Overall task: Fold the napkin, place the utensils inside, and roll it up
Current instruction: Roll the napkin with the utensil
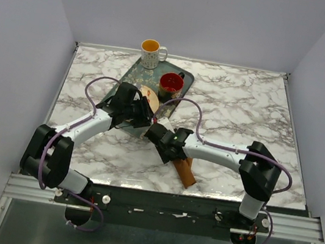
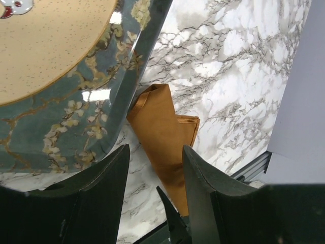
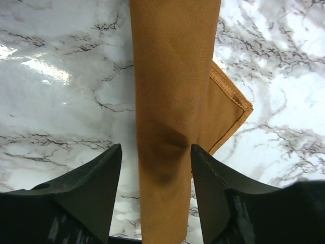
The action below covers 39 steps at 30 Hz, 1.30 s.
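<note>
The rust-brown napkin [image 3: 172,76] lies on the marble as a long narrow roll [image 1: 186,173], with a loose hemmed corner [image 3: 231,109] sticking out to one side. My right gripper [image 3: 156,147] hovers over the roll. It is open, one jaw on each side of the cloth and a gap showing on the left. My left gripper [image 2: 155,150] is open and empty above the tray's corner, with the napkin [image 2: 162,127] in view beyond its fingertips. In the top view the two grippers [image 1: 144,118] [image 1: 157,135] sit close together mid-table. The utensils are out of view.
A dark green patterned tray [image 1: 134,71] stands at the back centre, holding a tan plate [image 1: 149,97] and a red cup [image 1: 171,83]. A white mug, yellow inside [image 1: 151,52], stands on its back corner. The roll's near end lies close to the table's front edge [image 1: 200,196].
</note>
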Tool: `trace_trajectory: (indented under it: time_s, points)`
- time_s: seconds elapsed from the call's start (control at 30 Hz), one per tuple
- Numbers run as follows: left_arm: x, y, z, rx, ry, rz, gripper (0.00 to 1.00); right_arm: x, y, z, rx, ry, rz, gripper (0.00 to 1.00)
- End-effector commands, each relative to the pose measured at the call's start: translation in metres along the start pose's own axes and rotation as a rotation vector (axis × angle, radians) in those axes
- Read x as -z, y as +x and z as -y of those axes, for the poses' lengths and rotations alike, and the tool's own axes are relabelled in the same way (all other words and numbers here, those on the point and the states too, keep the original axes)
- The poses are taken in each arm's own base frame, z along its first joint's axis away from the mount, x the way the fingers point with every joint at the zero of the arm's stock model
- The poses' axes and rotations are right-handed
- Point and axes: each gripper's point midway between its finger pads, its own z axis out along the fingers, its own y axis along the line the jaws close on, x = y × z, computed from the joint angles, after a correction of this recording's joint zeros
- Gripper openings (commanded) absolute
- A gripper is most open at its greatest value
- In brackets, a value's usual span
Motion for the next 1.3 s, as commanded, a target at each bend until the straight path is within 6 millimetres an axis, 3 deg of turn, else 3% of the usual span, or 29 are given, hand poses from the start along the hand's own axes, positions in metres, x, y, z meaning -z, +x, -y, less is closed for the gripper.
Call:
trace_trajectory:
  time_s: [0.0,0.23,0.57,0.73,0.9,1.1,1.27]
  points:
    - [0.010,-0.002,-0.006,0.000,0.016,0.005,0.55,0.008,0.003,0.017,0.041,0.159,-0.027,0.66]
    - [0.016,-0.009,-0.013,0.010,0.015,0.024,0.55,0.007,0.008,0.008,0.054,0.163,-0.044,0.68]
    - [0.014,-0.008,-0.017,0.023,0.021,0.016,0.56,0.004,0.015,-0.002,0.055,0.135,-0.058,0.54]
    - [0.015,-0.010,-0.013,0.018,0.026,0.018,0.56,-0.003,0.024,-0.004,0.057,0.122,-0.067,0.63]
    - [0.014,-0.010,-0.009,0.012,0.052,0.015,0.65,-0.014,0.033,-0.005,0.075,0.129,-0.087,0.70]
    - [0.015,-0.009,-0.009,0.003,0.061,0.015,0.75,-0.023,0.040,0.001,0.065,0.127,-0.093,0.71]
    - [0.014,-0.008,-0.009,0.004,0.063,0.009,0.76,-0.032,0.048,0.008,0.064,0.128,-0.115,0.68]
